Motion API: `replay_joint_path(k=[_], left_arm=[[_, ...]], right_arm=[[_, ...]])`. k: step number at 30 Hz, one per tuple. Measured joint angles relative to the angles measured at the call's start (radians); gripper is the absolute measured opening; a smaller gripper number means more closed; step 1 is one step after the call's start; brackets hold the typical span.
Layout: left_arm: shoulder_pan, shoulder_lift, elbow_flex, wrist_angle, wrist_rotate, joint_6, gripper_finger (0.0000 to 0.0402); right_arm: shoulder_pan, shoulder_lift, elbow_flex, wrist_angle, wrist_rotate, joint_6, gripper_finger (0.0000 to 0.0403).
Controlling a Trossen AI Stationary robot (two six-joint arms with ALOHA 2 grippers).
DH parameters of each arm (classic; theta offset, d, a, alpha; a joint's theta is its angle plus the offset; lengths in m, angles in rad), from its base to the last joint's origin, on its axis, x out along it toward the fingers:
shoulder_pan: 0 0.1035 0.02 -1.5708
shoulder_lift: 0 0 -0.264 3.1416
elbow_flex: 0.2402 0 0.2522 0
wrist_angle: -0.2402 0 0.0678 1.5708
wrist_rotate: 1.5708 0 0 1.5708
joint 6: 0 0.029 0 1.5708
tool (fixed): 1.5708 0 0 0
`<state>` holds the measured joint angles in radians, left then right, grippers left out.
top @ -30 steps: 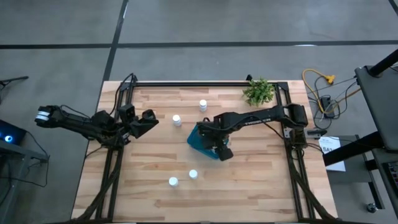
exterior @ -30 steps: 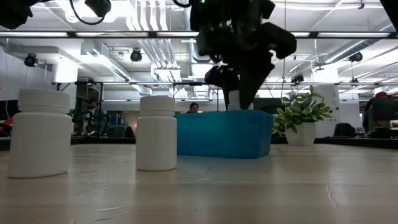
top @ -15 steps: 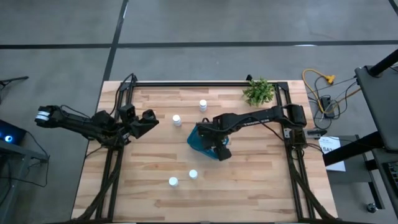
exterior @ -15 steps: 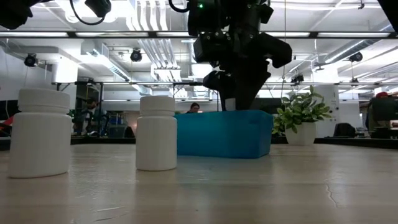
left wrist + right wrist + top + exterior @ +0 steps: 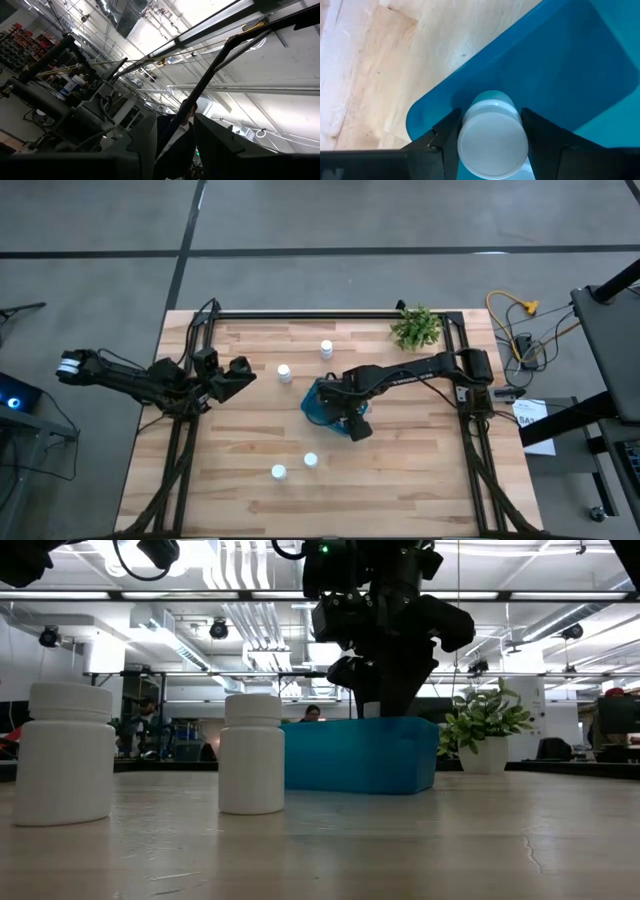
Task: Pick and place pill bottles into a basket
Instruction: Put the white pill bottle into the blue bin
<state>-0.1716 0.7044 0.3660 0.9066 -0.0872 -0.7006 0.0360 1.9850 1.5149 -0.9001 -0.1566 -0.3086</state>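
Right gripper (image 5: 492, 145) clamped on a pill bottle (image 5: 492, 135), dark fingers (image 5: 445, 137) pressed against both sides of its white body, cap facing the wrist camera. Held directly above the open basket (image 5: 580, 75), the teal floor visible behind and around the bottle. Seen from above as hanging over the basket (image 5: 318, 406) near the table's middle, arm reaching in from the right side. Seen from table height as lowered to the rim of the basket (image 5: 360, 755), a bit of white bottle showing between the dark fingers just above the rim.

Left gripper (image 5: 238, 373) parked near the left edge of the wooden table (image 5: 400, 480), pointed up toward the ceiling, jaws part-way apart with nothing between them.

Four loose bottles standing upright on the table: two (image 5: 284, 371) (image 5: 326, 348) beyond the basket, two (image 5: 310, 461) (image 5: 278, 472) on the near side. Potted plant (image 5: 416, 327) at the far right corner.
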Motion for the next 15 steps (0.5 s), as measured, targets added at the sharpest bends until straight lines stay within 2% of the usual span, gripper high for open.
replay_joint_path(k=[15], left_arm=[[0.000, 0.002, 0.000, 0.000, 0.000, 0.000, 0.0112]], right_arm=[[0.007, 0.000, -0.048, 0.033, -0.003, 0.014, 0.0181]])
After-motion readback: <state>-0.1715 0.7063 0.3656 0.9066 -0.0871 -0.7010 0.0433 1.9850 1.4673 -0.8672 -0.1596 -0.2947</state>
